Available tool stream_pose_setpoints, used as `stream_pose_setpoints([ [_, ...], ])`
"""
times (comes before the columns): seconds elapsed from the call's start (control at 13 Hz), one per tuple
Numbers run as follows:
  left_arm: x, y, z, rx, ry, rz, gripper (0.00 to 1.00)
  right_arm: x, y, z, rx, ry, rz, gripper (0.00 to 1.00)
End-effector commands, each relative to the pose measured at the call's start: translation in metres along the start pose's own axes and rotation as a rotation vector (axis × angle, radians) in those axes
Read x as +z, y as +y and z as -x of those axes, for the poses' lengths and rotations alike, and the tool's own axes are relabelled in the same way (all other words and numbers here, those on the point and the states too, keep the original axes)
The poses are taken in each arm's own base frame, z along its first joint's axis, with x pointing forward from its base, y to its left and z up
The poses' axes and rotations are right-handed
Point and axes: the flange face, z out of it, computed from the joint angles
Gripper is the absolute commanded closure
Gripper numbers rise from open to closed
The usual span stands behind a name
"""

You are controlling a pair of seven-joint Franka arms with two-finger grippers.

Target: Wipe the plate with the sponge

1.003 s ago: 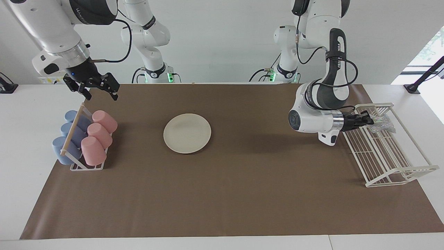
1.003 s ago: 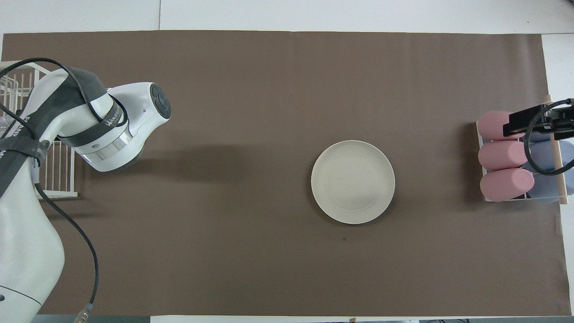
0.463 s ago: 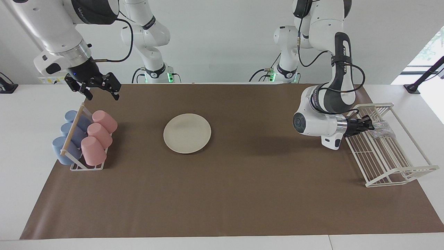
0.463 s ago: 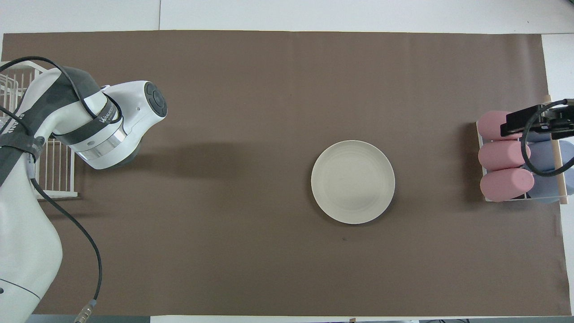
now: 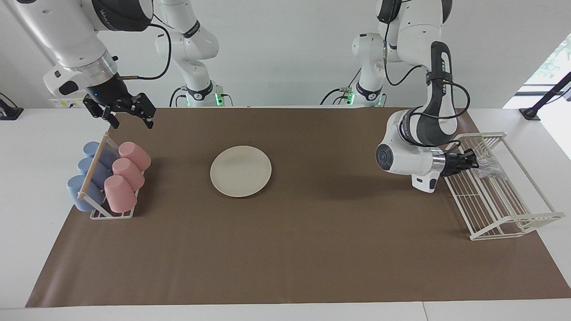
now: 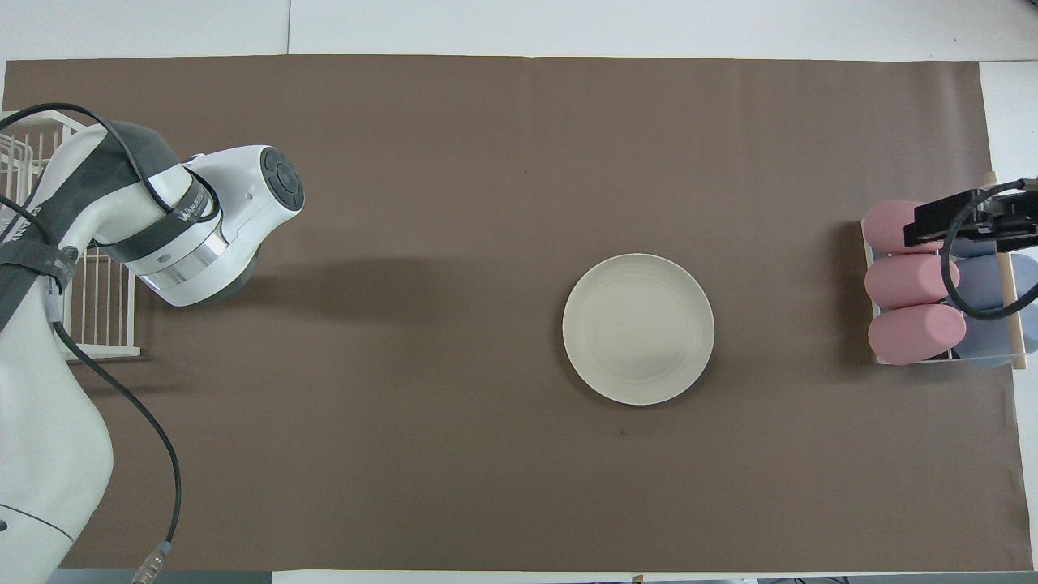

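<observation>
1. The landmark is the white wire rack (image 5: 499, 196), which lies on the brown mat (image 5: 312, 249) at the left arm's end of the table
2. The sponge (image 5: 490, 167) is in the end of the rack nearer to the robots, a silvery-grey wad just above the bars; whether it rests on them cannot be told
3. The left gripper (image 5: 473, 161) reaches sideways over the rack's rim, its fingertips pressed together on the sponge's edge, so the step in hand looks like getting the sponge out of the rack
4. To do this well, I judge the pinch should keep a good fold of mesh and not only stray strands, since a wrinkly wad can slip or stretch
5. Lift up first, clear of the rack's raised wire sides, before turning toward the plate (image 5: 241, 170); the mesh could snag on a wire and drag the light rack along
6. The plate lies bare on the mat, well apart from the rack, toward the right arm's end
7. The right gripper (image 5: 127, 115) waits with fingers spread, over the mat's edge close to the cup stand (image 5: 107, 180), the thing farthest from the rack
</observation>
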Motion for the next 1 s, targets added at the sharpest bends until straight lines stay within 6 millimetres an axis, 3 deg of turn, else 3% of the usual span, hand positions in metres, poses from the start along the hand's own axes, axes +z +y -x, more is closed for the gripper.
stream_pose_setpoints([
  [0.0,0.002,-0.001,-0.004,-0.02,-0.001,0.022,0.0,-0.001,0.0,0.006,-0.01,-0.006,0.019,0.0],
  [0.62,0.001,-0.003,-0.005,-0.024,0.001,0.025,0.0,-0.002,0.002,0.006,-0.009,-0.004,0.019,0.0],
  [0.77,0.002,-0.021,-0.006,-0.056,-0.016,0.093,0.0,-0.001,0.004,0.006,-0.006,-0.006,0.019,0.0],
  [0.93,-0.005,-0.065,-0.001,-0.119,-0.009,0.257,0.0,-0.001,0.005,0.006,-0.006,-0.006,0.019,0.0],
])
